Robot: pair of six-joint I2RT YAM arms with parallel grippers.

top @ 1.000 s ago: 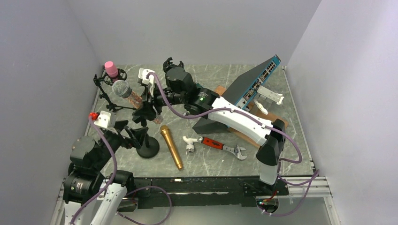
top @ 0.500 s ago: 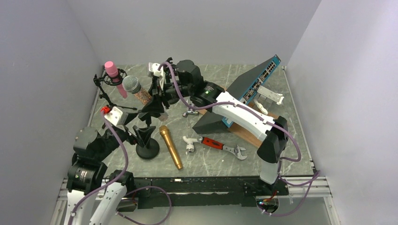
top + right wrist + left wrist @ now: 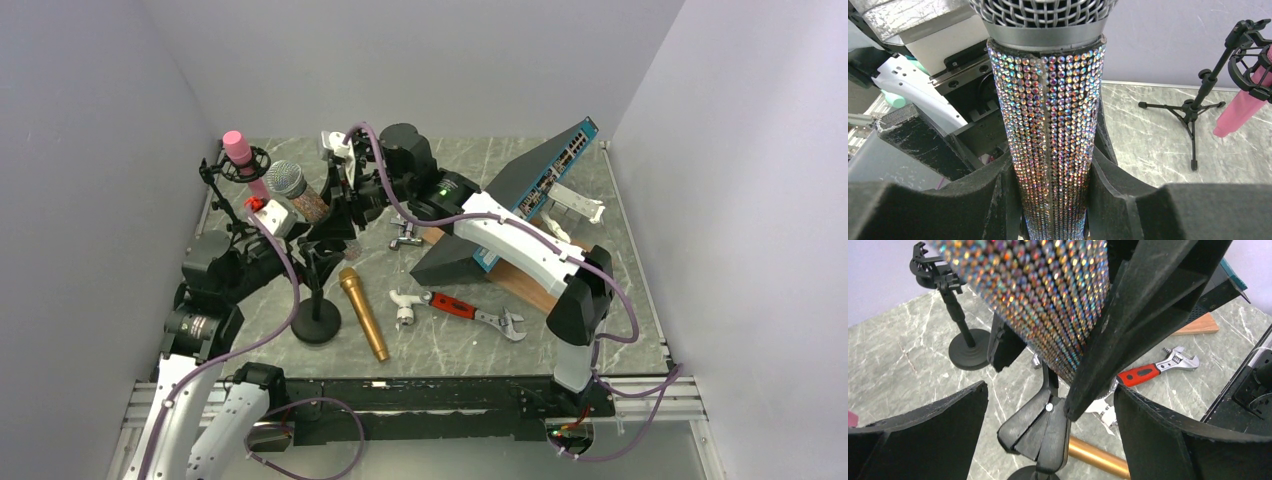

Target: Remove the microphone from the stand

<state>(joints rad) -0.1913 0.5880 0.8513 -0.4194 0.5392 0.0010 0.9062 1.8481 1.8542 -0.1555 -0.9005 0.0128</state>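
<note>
- Right gripper (image 3: 1054, 202) clamps the rhinestone microphone (image 3: 300, 196) above the stand (image 3: 316, 323).
- Left gripper (image 3: 1050, 412), jaws wide, flanks the stand's clip (image 3: 1040, 427).
- Gold microphone (image 3: 365, 313) lies beside the stand's base; wrench (image 3: 478, 313) beyond.

Gold microphone (image 3: 364, 313) lying near red-handled wrench (image 3: 477, 313), tilted network switch (image 3: 540, 180), pink microphone (image 3: 241, 153) on tripod (image 3: 1192, 106)

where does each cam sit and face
Top external: above, behind the bases, facing down at the table; left arm and right arm show.
Left wrist: on the left arm, facing the rhinestone microphone; open left gripper shows.
Right wrist: on the right arm, facing the pink microphone; right gripper clamps the rhinestone microphone.
All share that microphone.
</note>
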